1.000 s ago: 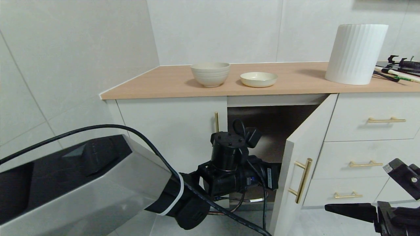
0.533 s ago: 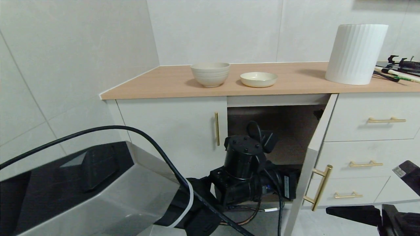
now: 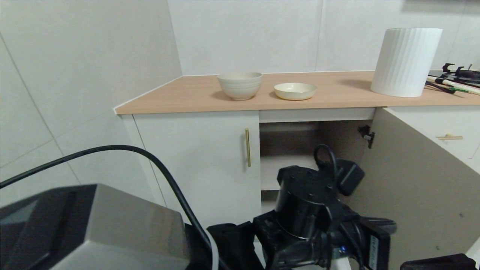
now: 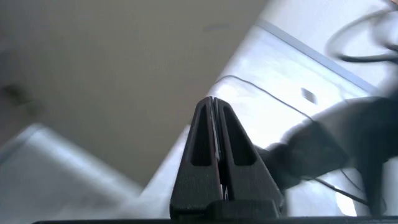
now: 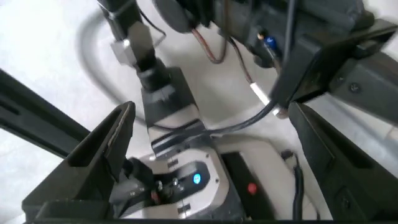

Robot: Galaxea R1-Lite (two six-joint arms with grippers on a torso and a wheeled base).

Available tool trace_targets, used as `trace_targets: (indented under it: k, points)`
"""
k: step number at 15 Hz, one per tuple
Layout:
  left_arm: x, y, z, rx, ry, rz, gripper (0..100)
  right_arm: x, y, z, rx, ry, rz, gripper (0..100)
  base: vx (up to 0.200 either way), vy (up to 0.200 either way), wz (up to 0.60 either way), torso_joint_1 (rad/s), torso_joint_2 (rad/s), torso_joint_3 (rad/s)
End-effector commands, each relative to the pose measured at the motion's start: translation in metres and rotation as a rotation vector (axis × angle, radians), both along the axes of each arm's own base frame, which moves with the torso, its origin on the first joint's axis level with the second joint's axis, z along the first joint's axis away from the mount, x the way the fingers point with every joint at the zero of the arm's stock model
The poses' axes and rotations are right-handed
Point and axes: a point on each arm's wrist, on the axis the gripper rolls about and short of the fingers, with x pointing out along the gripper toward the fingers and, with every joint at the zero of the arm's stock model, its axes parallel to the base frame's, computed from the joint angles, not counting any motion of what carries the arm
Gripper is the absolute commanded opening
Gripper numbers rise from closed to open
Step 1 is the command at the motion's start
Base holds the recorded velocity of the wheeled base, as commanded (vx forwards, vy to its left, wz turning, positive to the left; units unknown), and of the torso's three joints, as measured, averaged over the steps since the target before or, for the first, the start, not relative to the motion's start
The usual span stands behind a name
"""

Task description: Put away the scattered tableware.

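A beige ribbed bowl (image 3: 240, 85) and a small cream plate (image 3: 295, 91) stand side by side on the wooden countertop (image 3: 180, 97). Below them the cabinet door (image 3: 412, 180) stands wide open, showing a pale shelf (image 3: 285, 168) inside. My left arm's wrist (image 3: 307, 202) hangs low in front of that opening, beside the door's inner face. In the left wrist view my left gripper (image 4: 213, 115) is shut with nothing between its fingers. My right gripper (image 5: 211, 143) is open and holds nothing, low near the floor over the left arm's cabling.
A tall white ribbed cylinder (image 3: 407, 62) stands on the counter's right, with several utensils (image 3: 453, 80) beyond it. The left cabinet door (image 3: 195, 161) is closed, with a gold handle (image 3: 247, 147). A drawer handle (image 3: 450, 137) shows behind the open door. A tiled wall is on the left.
The cabinet door has swung much wider open to the right. My left arm moved right and nearer with it. The right gripper rose a little and moved toward the head view's lower edge.
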Motion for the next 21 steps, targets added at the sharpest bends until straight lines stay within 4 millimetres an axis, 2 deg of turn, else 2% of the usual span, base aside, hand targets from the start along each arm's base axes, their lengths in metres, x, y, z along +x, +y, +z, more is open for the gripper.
trace_targets:
  k: [1, 2, 3, 4, 5, 7, 9, 10, 12, 13, 14, 16, 18, 19, 21]
  points:
    - [0.018, 0.038, 0.01, 0.006, 0.0, 0.11, 0, 0.004, 0.002, 0.001, -0.008, 0.006, -0.025, 100, 0.0, 0.0, 0.0, 0.0, 0.0, 0.0]
    - [0.02, 0.045, 0.011, 0.008, 0.0, 0.132, 0, 0.006, 0.003, 0.001, -0.015, 0.012, -0.04, 100, 0.0, 0.0, 0.0, 0.0, 0.0, 0.0]
    - [0.027, 0.076, 0.014, 0.031, 0.007, 0.22, 0, 0.022, 0.01, -0.002, -0.061, 0.041, -0.136, 100, 0.0, 0.0, 0.0, 0.0, 0.0, 0.0]
    - [0.03, 0.091, 0.015, 0.039, 0.004, 0.258, 0, 0.029, 0.013, 0.0, -0.075, 0.045, -0.184, 100, 0.0, 0.0, 0.0, 0.0, 0.0, 0.0]
    - [0.03, 0.123, 0.021, 0.061, -0.022, 0.347, 0, 0.043, 0.021, 0.004, -0.099, 0.054, -0.236, 100, 0.0, 0.0, 0.0, 0.0, 0.0, 0.0]
    - [0.026, 0.167, 0.034, 0.072, -0.071, 0.494, 0, 0.062, 0.035, 0.012, -0.109, 0.062, -0.24, 100, 0.0, 0.0, 0.0, 0.0, 0.0, 0.0]
    - [0.015, 0.191, 0.041, 0.063, -0.08, 0.545, 0, 0.078, 0.046, 0.017, -0.117, 0.068, -0.25, 100, 0.0, 0.0, 0.0, 0.0, 0.0, 0.0]
    - [0.003, 0.213, 0.044, 0.057, -0.085, 0.586, 0, 0.091, 0.055, 0.021, -0.124, 0.064, -0.278, 100, 0.0, 0.0, 0.0, 0.0, 0.0, 0.0]
    - [-0.007, 0.236, 0.046, 0.054, -0.089, 0.644, 0, 0.113, 0.056, 0.035, -0.101, 0.042, -0.329, 100, 0.0, 0.0, 0.0, 0.0, 0.0, 0.0]
    - [-0.007, 0.237, 0.045, 0.055, -0.088, 0.647, 0, 0.114, 0.057, 0.035, -0.101, 0.042, -0.331, 100, 0.0, 0.0, 0.0, 0.0, 0.0, 0.0]
    - [-0.009, 0.257, 0.05, 0.072, -0.074, 0.721, 100, 0.135, 0.062, 0.04, -0.107, 0.05, -0.359, 100, 0.0, 0.0, 0.0, 0.0, 0.0, 0.0]
    - [-0.009, 0.277, 0.064, 0.074, -0.081, 0.804, 100, 0.147, 0.058, 0.04, -0.139, 0.091, -0.396, 100, 0.0, 0.0, 0.0, 0.0, 0.0, 0.0]
    - [-0.008, 0.296, 0.083, 0.15, -0.134, 0.868, 100, 0.142, 0.05, 0.048, -0.188, 0.131, -0.453, 100, 0.0, 0.0, 0.0, 0.0, 0.0, 0.0]
    - [-0.006, 0.301, 0.093, 0.162, -0.136, 0.882, 100, 0.14, 0.048, 0.052, -0.211, 0.131, -0.512, 100, 0.0, 0.0, 0.0, 0.0, 0.0, 0.0]
    - [-0.006, 0.302, 0.097, 0.161, -0.125, 0.852, 100, 0.14, 0.046, 0.05, -0.243, 0.115, -0.617, 100, 0.0, 0.0, 0.0, 0.0, 0.0, 0.0]
